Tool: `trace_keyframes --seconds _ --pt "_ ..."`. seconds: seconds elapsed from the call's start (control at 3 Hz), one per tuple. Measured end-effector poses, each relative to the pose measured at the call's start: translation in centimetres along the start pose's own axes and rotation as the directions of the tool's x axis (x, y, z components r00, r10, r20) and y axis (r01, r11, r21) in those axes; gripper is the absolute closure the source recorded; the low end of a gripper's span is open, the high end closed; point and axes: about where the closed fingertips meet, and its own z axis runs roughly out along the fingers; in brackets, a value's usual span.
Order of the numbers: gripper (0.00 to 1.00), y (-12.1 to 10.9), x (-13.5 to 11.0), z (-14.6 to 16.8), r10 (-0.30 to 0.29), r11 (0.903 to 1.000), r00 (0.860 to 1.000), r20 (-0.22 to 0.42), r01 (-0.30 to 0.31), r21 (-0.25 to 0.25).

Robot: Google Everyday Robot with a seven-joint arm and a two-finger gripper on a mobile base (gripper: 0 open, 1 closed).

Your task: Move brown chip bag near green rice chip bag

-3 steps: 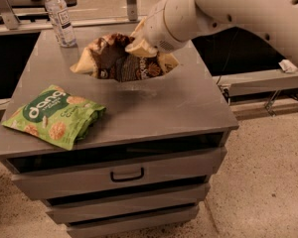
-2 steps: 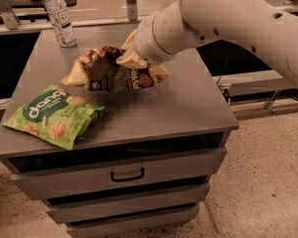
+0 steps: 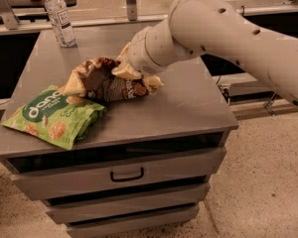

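The brown chip bag [image 3: 105, 85] is crinkled, dark brown with pale tan ends. It is low over the grey cabinet top [image 3: 184, 108], left of the middle. My gripper [image 3: 138, 77] is opening at the bag's right end, with the white arm reaching in from the upper right. The bag's left tan end reaches the upper edge of the green rice chip bag [image 3: 54, 117]. That bag lies flat at the front left corner of the top.
A clear water bottle [image 3: 59, 16] stands at the back left of the cabinet top. The cabinet has drawers below, with a handle [image 3: 126, 174] on the top one. A metal rail and shelving run behind. Speckled floor lies to the right.
My gripper has carried the brown chip bag leftward and down, from the middle of the top to the green rice chip bag's edge.
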Motion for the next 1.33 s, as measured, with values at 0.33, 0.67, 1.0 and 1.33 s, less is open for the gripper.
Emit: trace_keyframes --seconds 0.33,0.67,1.0,1.33 --pt "0.13 -0.2 0.9 1.1 0.000 1.0000 1.000 -0.007 0.000 0.003" --pt "0.00 -0.4 1.8 1.3 0.000 0.9999 1.000 -0.015 0.000 -0.014" --pt "0.00 -1.1 3.1 -0.3 0.000 0.9994 1.000 -0.021 -0.001 -0.035" --pt "0.00 -2.4 5.4 -4.9 0.007 0.9980 1.000 -0.019 -0.008 -0.063"
